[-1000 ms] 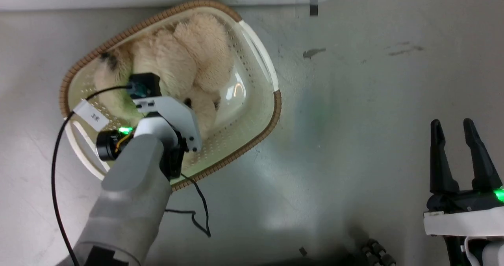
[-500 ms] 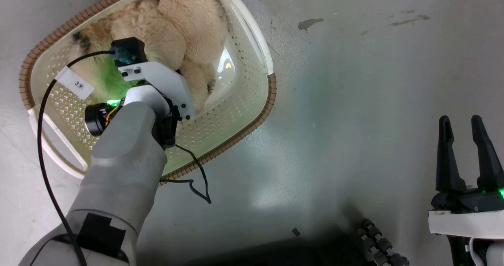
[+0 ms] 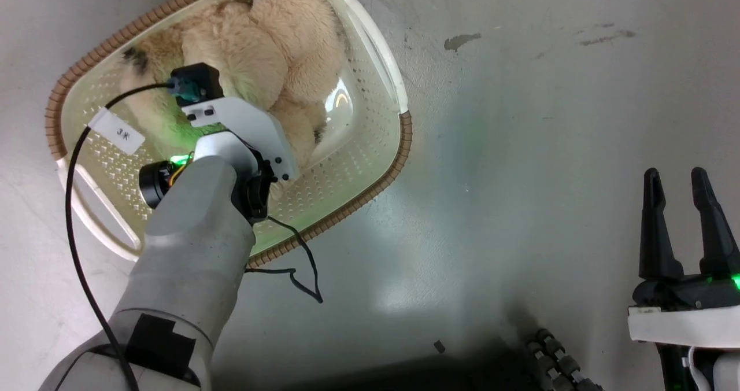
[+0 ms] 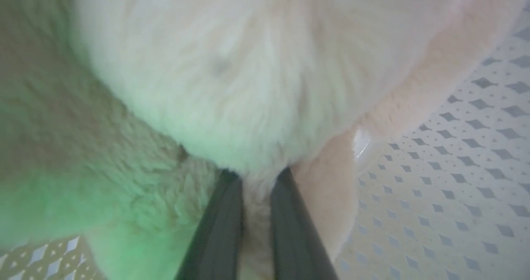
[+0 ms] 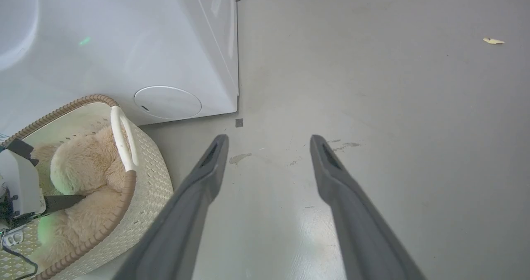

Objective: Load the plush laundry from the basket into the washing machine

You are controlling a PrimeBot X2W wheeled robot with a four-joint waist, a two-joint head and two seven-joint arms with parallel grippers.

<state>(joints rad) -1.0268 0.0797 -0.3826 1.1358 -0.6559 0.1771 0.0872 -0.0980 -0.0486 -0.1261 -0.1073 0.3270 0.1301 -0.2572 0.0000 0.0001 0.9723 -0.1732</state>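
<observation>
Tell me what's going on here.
The robot's left gripper is down inside the basket, its two fingers pinched close together on a tuft of the plush toy. The toy lies in the basket, not yet lifted. The basket sits on the floor right beside the washing machine. The right gripper is open and holds nothing, off to the side above bare floor.

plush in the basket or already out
In the basket: the plush lies on its perforated floor, inside the rim, with the left gripper pinched on its fur.
</observation>
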